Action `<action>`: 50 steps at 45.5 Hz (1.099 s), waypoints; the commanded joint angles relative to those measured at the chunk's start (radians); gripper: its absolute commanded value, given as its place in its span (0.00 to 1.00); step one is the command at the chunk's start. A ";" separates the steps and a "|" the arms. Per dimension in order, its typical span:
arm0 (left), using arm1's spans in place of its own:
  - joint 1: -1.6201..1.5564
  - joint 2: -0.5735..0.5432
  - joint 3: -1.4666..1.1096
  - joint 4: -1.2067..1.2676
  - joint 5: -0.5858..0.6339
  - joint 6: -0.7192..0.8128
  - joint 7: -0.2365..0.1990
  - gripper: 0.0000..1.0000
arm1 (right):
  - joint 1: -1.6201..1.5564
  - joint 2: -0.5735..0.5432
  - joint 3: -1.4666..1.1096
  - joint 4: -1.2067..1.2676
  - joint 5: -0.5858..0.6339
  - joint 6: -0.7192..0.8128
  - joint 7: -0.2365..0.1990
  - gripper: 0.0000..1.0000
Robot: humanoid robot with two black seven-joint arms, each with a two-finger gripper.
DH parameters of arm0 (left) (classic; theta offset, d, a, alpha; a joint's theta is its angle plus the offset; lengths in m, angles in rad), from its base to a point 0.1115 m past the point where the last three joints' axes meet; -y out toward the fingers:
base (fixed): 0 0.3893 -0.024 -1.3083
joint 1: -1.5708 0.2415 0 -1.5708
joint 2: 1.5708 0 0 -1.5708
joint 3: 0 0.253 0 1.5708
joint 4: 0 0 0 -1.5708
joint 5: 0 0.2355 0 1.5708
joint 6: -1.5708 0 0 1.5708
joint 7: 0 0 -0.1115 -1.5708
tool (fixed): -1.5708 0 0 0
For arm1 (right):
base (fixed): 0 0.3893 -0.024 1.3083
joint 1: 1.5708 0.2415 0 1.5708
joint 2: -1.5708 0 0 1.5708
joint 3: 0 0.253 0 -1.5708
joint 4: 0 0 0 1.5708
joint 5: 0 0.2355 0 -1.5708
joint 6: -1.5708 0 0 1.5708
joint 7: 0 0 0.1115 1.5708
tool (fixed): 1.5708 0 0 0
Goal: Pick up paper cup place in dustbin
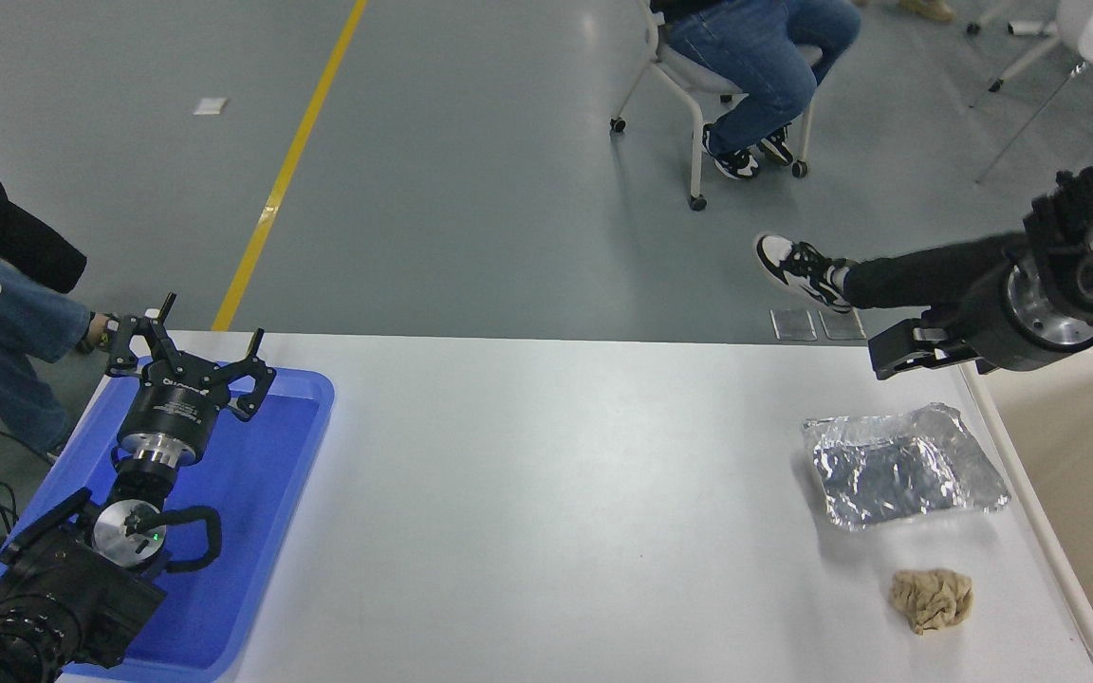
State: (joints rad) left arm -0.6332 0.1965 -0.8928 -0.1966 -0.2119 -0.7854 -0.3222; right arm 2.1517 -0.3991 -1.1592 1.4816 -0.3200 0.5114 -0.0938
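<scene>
No paper cup was visible anywhere, right hand (pixel 899 349) sat near the dustbin (pixel 1059 555) rim, fingers' spread impossible to tell; drop looked done, retreat next

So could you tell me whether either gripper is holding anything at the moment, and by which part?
Nothing is held. The left gripper sits open over the blue tray, and the right gripper, by the dustbin, shows no cup; its fingers cannot be made out.
</scene>
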 commanded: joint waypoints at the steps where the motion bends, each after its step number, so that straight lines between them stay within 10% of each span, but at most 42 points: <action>1: 0.001 0.000 0.000 -0.001 0.000 0.000 0.000 1.00 | 0.152 0.229 -0.037 0.065 0.222 0.136 0.000 1.00; 19: 0.001 0.000 0.000 -0.001 0.000 0.000 0.000 1.00 | 0.247 0.373 -0.042 0.077 0.381 0.240 -0.003 1.00; 50: 0.001 0.000 0.000 -0.001 0.000 0.000 -0.002 1.00 | 0.185 0.264 -0.191 0.068 0.366 0.226 0.000 1.00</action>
State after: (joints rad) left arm -0.6319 0.1974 -0.8928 -0.1968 -0.2117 -0.7854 -0.3224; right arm 2.3640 -0.0919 -1.3237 1.5511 0.0562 0.7430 -0.0939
